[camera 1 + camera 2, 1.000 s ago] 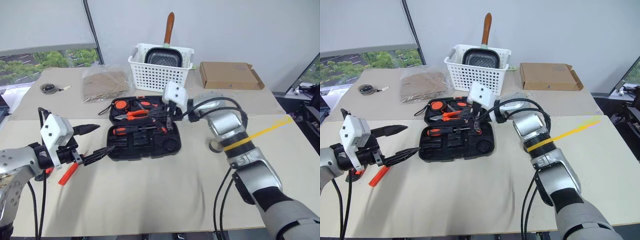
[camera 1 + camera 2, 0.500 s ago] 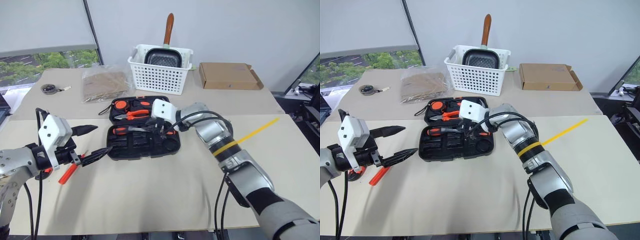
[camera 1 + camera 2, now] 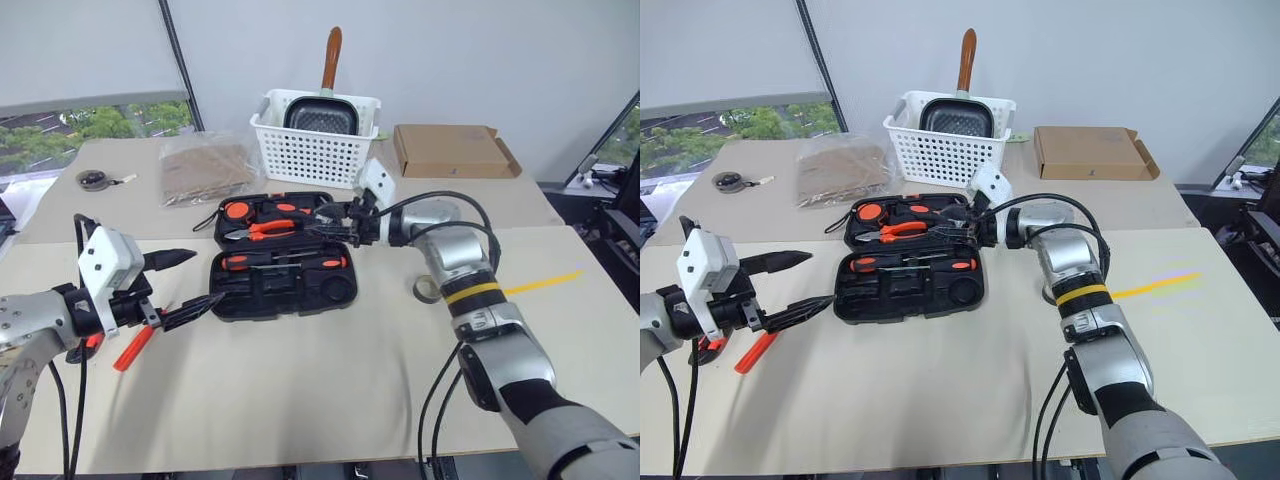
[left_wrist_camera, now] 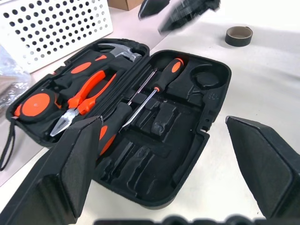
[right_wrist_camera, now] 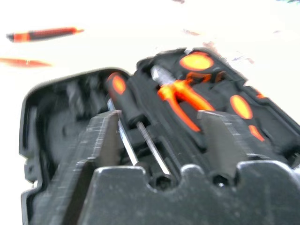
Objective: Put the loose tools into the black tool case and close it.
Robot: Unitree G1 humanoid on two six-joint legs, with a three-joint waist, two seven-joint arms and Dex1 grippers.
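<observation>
The black tool case (image 3: 345, 290) lies open at the table's middle. Two orange-and-black screwdrivers (image 4: 164, 79) rest in the recesses of its near half. Orange pliers (image 3: 265, 229) and other tools fill its far half. My right gripper (image 3: 338, 218) hovers at the case's right end, pointing left, open and empty. Left of the case, my left gripper (image 3: 208, 277) is held wide open above the table, holding nothing. An orange tool (image 3: 133, 347) lies on the table below it. Another orange-and-black tool (image 5: 44, 33) lies close by. The greyish tape ring (image 3: 427, 289) sits right of the case.
A white slotted basket (image 3: 318, 150) with a wooden-handled pan stands behind the case. A brown cardboard box (image 3: 455, 150) is at the back right and a crinkled brown bag (image 3: 208, 168) at the back left. A small round object (image 3: 92, 179) lies far left.
My right gripper went down to the case, opened, and drew back to its right end. A second screwdriver now lies in the near half. The left arm stayed still.
</observation>
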